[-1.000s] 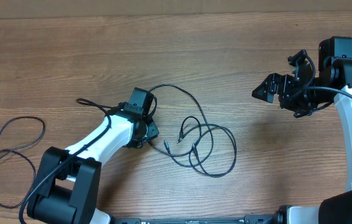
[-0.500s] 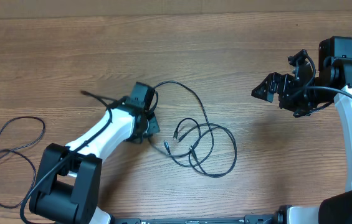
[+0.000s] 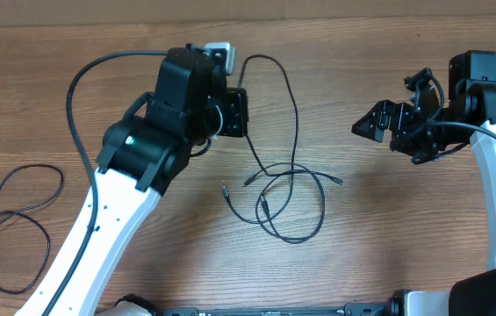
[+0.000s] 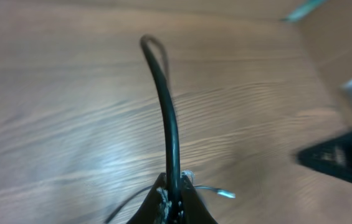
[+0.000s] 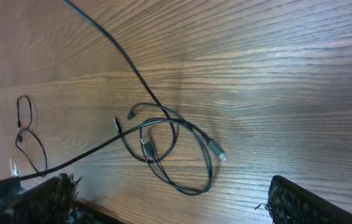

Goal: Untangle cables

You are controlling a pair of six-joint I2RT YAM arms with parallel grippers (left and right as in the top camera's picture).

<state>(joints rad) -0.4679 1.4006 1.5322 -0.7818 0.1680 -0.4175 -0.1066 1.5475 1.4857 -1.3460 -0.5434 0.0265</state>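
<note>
Two arms: left gripper [image 3: 235, 114] high, pinching cable [image 4: 170, 118]; right gripper [image 3: 377, 124] hovering, spread.

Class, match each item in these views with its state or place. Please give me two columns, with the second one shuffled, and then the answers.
Column one:
1. left gripper
2. right gripper
3. tangled cables
4. lone cable

Column two:
A. open, holding nothing
B. lying apart on the left arm's side of the table
C. shut on a black strand
D. looped over each other mid-table

Pairs: 1-C, 2-A, 3-D, 4-B
</note>
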